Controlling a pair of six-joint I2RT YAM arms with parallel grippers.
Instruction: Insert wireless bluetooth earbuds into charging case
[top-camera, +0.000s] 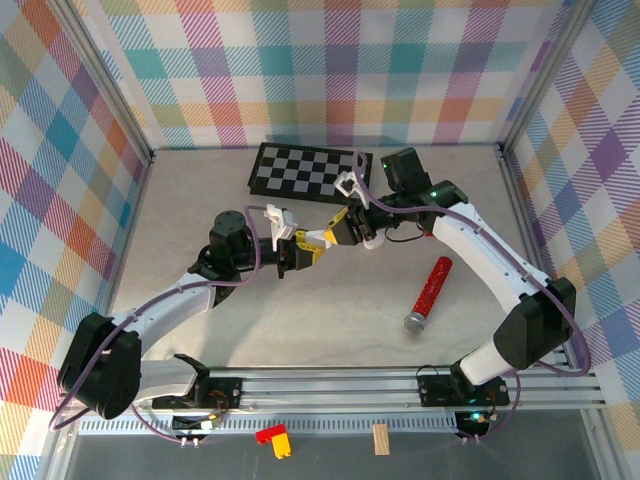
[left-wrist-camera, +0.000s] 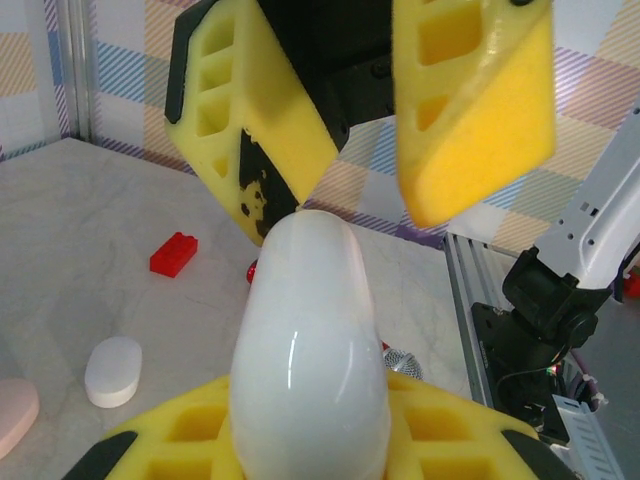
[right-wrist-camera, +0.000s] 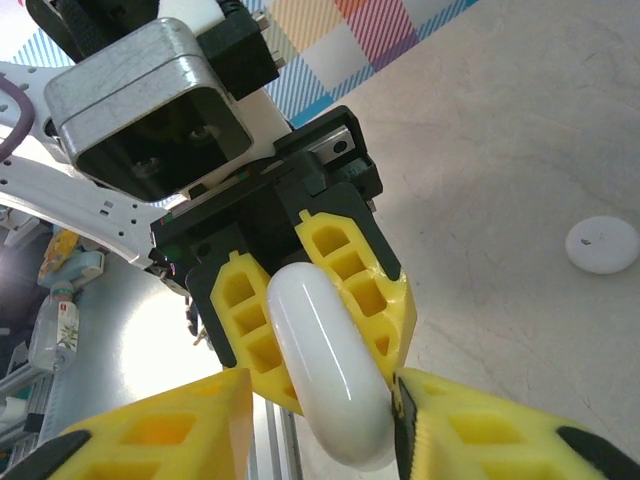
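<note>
My left gripper (top-camera: 298, 250) is shut on a white pebble-shaped charging case (left-wrist-camera: 310, 350), held lifted above the table with its rounded end pointing at the right gripper (top-camera: 340, 231). In the right wrist view the case (right-wrist-camera: 325, 370) sits between the left gripper's yellow fingers (right-wrist-camera: 355, 270). Its free end reaches in between my right gripper's (right-wrist-camera: 322, 402) own fingers. Those fingers are open: the right one is close against the case and a gap shows on the left. The case looks closed. The earbuds are out of view.
A checkerboard (top-camera: 310, 170) lies at the back and a red microphone (top-camera: 428, 295) to the right. On the table are a red brick (left-wrist-camera: 173, 253), a small white oval case (left-wrist-camera: 112, 371), a pink object (left-wrist-camera: 10, 415) and a white disc (right-wrist-camera: 602, 245).
</note>
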